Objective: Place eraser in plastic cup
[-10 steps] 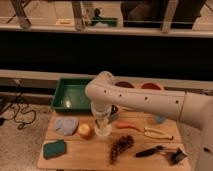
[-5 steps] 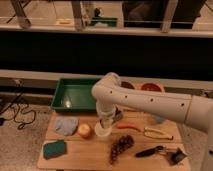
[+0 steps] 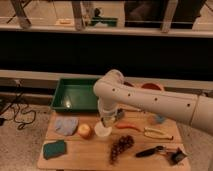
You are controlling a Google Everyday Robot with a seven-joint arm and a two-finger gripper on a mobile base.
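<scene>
Reaching in from the right edge of the frame, the big white arm (image 3: 150, 102) bends at its elbow near the centre and drops straight down toward the wooden desk (image 3: 90, 159). We take this to be the placing step, since the arm is lined up over its target rather than over something to pick up. Behind the elbow, at centre left, the green tray (image 3: 75, 95) sits at the back edge of the desk and plays no part that we can see. At lower left lies the green sponge (image 3: 54, 149), below centre a bunch of grapes (image 3: 121, 146), and toward the lower right a black-handled tool (image 3: 149, 151). None of these is the thing we want.

Just left of centre the white cup (image 3: 102, 132) stands upright, with an orange (image 3: 85, 131) just beside it on the left. The gripper (image 3: 106, 120) hangs directly above the cup's mouth, very near its rim, with its fingers drawn narrow and closed together.

We cannot find the eraser anywhere on the desk. We judge it is most likely pinched between those fingers and hidden from us, though we cannot rule out that it lies inside the cup. If it is held, the next move calls for spreading the fingers while centred over the opening, so the block drops inside and not onto the rim. Then the gripper should lift straight up without nudging the cup or the orange.
</scene>
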